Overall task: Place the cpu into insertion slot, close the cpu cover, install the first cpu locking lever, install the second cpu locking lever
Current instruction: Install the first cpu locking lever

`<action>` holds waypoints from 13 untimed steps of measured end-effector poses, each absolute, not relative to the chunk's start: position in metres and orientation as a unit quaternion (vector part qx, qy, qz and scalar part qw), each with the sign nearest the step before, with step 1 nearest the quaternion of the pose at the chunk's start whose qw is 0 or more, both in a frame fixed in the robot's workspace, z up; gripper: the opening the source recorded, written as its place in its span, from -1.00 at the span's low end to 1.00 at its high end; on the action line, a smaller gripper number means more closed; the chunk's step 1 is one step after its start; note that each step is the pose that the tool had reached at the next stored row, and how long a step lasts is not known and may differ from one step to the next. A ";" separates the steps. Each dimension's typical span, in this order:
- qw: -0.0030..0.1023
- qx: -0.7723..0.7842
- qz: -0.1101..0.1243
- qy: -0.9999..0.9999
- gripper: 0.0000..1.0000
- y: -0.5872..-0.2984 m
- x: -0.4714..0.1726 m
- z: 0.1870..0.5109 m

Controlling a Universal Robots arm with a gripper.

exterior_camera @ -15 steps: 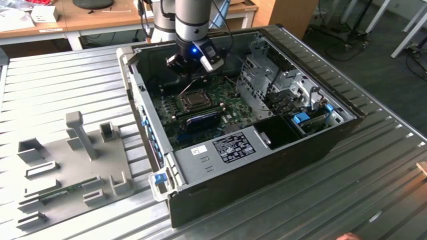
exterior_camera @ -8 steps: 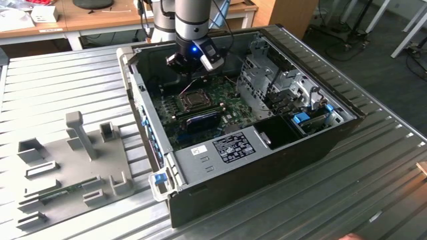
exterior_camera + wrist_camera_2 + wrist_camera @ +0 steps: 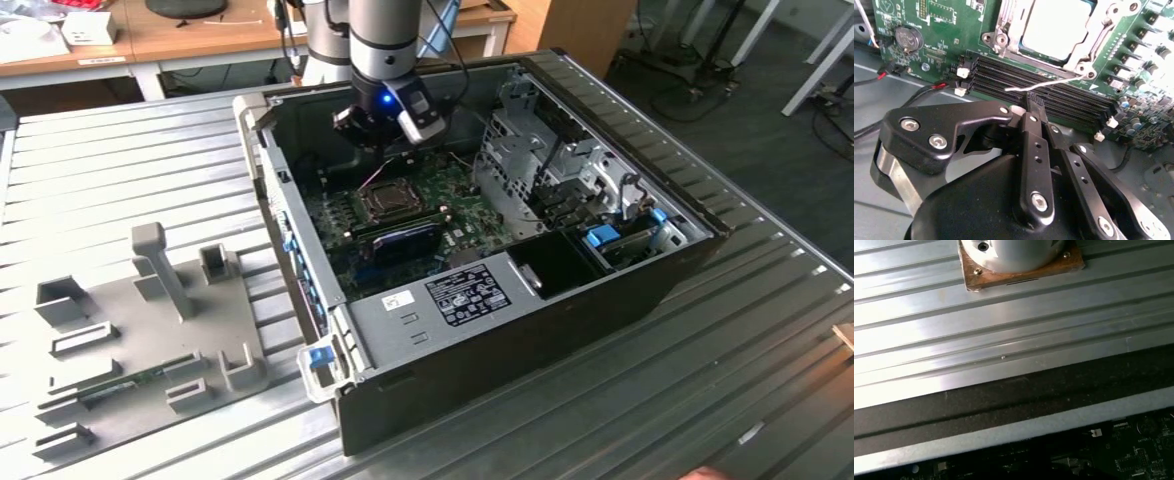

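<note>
In the second wrist view the cpu (image 3: pixel 1054 25) lies pale and flat in the insertion slot (image 3: pixel 387 197) on the green board. The silvery cpu cover (image 3: pixel 1006 30) is down over it, framing its face. A thin wire locking lever (image 3: pixel 1054 82) sticks out from the socket's corner across the black memory slots (image 3: pixel 1054 97), raised off the board. My gripper (image 3: pixel 1033 102) is shut, and its black fingertips sit right at that wire, touching or just under it. In the exterior view the gripper (image 3: pixel 390 135) hangs inside the open computer case, just behind the socket.
The case's walls (image 3: pixel 287 230) and a silvery drive cage (image 3: pixel 534 160) hem in the board. A coin battery (image 3: pixel 908 37) and red-black cables (image 3: pixel 914 85) lie near the gripper. A grey fixture plate (image 3: pixel 147 330) rests on the ribbed metal table (image 3: pixel 1004 330) at the exterior view's left.
</note>
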State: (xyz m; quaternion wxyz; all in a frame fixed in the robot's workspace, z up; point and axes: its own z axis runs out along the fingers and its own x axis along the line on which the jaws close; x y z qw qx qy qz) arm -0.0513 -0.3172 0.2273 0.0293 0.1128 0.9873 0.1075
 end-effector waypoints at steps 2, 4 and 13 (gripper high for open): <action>0.030 0.114 0.108 0.987 -0.80 -0.317 -0.054 0.227; 0.030 0.114 0.108 0.987 -0.80 -0.317 -0.057 0.227; 0.031 0.114 0.108 0.987 -0.80 -0.321 -0.058 0.224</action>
